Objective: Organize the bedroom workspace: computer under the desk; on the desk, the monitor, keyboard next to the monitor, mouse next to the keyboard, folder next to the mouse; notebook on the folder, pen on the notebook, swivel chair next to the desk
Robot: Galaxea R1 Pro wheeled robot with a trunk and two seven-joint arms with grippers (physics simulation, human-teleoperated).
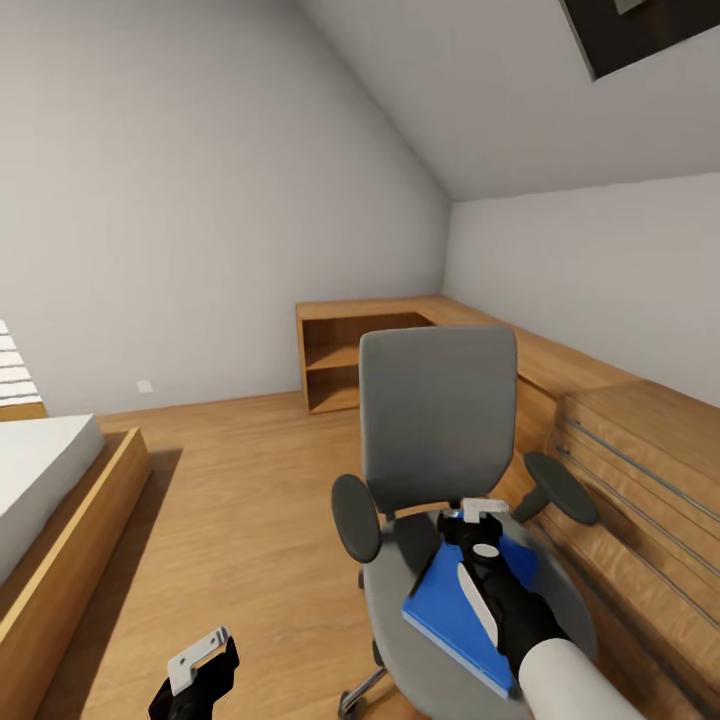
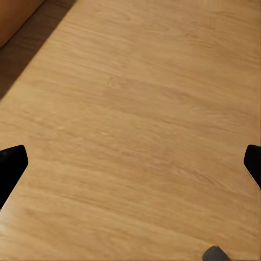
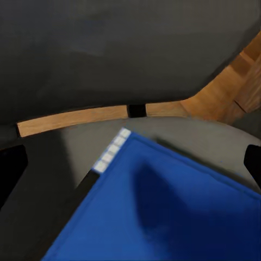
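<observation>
One folder (image 1: 455,610) lies on one swivel chair (image 1: 437,420); both tools, left (image 1: 200,662) and right (image 1: 483,513), spread wide.

In the head view the right arm covers the middle of the folder (image 1: 445,610), and its far left corner is hidden behind the right gripper (image 1: 483,512). The lower frame edge cuts the swivel chair (image 1: 438,420), so its base shows only one chrome leg at bottom centre. The left frame edge cuts the bed (image 1: 45,480). At the bottom left, the left gripper (image 1: 200,665) is cut below its fingers. In the right wrist view the folder (image 3: 179,217) runs out of the lower edge.
</observation>
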